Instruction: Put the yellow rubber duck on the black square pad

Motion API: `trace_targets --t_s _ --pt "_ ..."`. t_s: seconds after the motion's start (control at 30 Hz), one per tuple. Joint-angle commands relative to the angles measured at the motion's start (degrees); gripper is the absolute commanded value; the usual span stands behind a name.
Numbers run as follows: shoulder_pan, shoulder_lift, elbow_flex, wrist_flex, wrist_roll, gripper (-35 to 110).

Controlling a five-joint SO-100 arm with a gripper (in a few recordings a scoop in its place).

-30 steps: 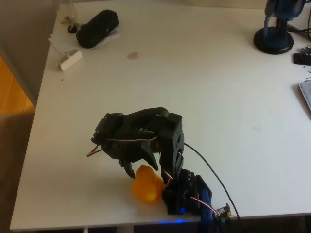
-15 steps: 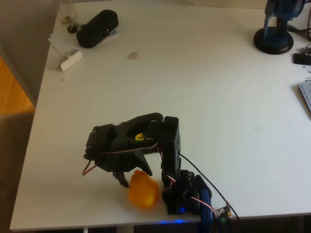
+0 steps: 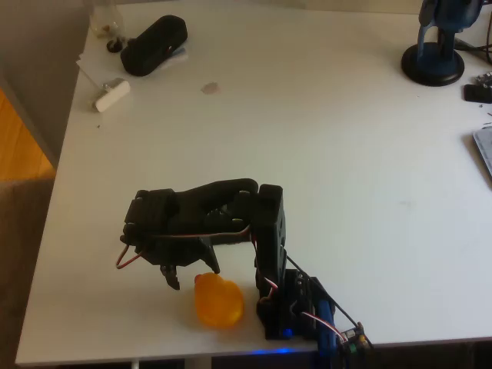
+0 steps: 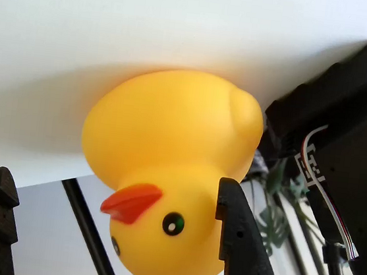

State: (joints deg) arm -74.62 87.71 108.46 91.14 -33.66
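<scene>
Overhead view looks down on the whole worktop (image 3: 346,154) from afar; wrist view sits upside down, tight behind the hand (image 4: 112,235). Both share the duck (image 3: 217,300).

It looks like a home desk or small office: a plain white table (image 3: 330,154) standing on a wooden floor (image 3: 19,142), a blue desktop microphone at the far corner, a black oblong case (image 3: 154,44) on loose papers (image 3: 96,68), and leafy houseplants (image 4: 280,218) by a bright window in the wrist view.

White table (image 3: 323,138) over wood floor (image 3: 19,138), evenly lit.
</scene>
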Motion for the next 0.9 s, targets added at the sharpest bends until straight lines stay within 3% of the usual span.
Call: trace_targets --t_s 0.0,0.33,0.57,0.87 --pt "-1.23 0.53 -2.02 0.35 -0.44 35" --pt "-2.20 1.05 -1.76 1.23 -0.44 34" --pt "-12.04 0.26 -0.97 1.23 -0.44 34" --pt "-12.83 0.26 1.14 1.23 -0.70 34"
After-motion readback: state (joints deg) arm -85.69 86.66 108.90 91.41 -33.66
